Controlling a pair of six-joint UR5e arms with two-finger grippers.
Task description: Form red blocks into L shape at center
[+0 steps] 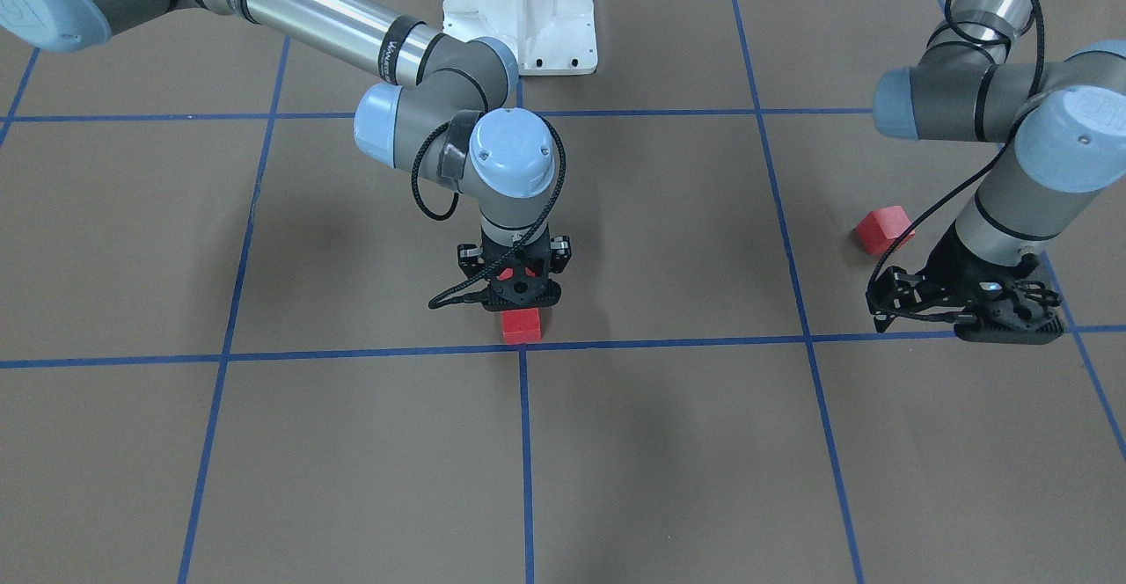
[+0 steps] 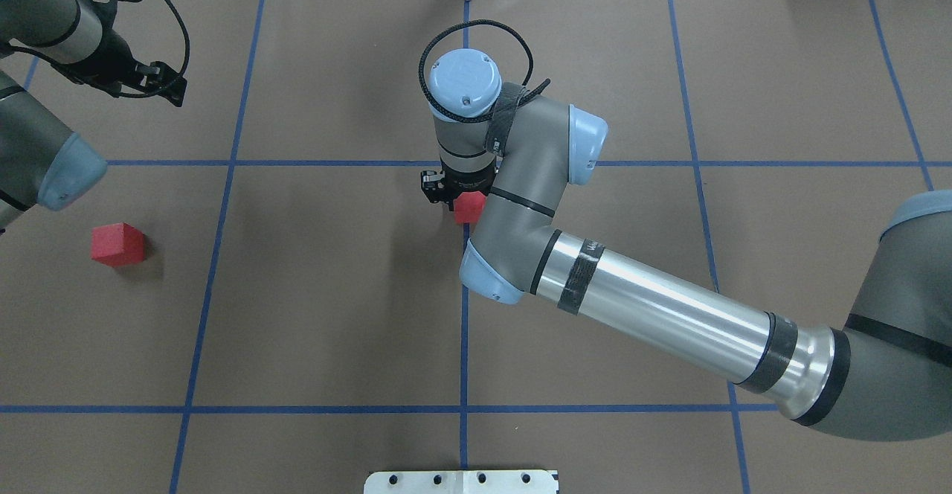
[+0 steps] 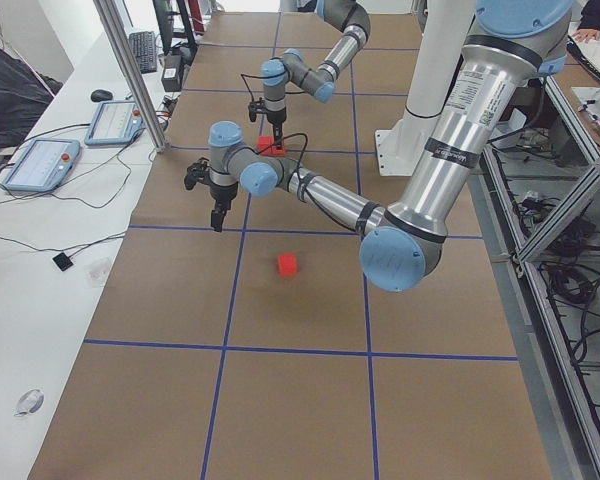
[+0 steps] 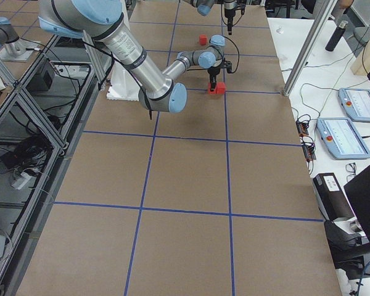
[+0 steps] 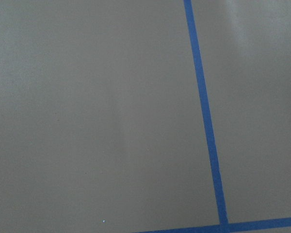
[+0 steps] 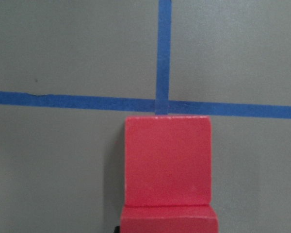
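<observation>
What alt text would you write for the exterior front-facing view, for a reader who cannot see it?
The right gripper reaches down just behind a red block that lies beside the center tape crossing, on the robot's side. Near the view's right edge, a lone red block lies on the brown surface, close to the left gripper.

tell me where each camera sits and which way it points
Front: across the table, facing the robot's base, steeply down; both arms.
Overhead: behind the robot, forward and down; both arms.
Left side: table's left end, looking along it; left arm nearest.
Right side: opposite end; right arm nearest.
Left wrist: straight down at table and tape; no arm.
Right wrist: down at a red block by the tape crossing; no arm.
Shared: front and overhead both show the lone block.
</observation>
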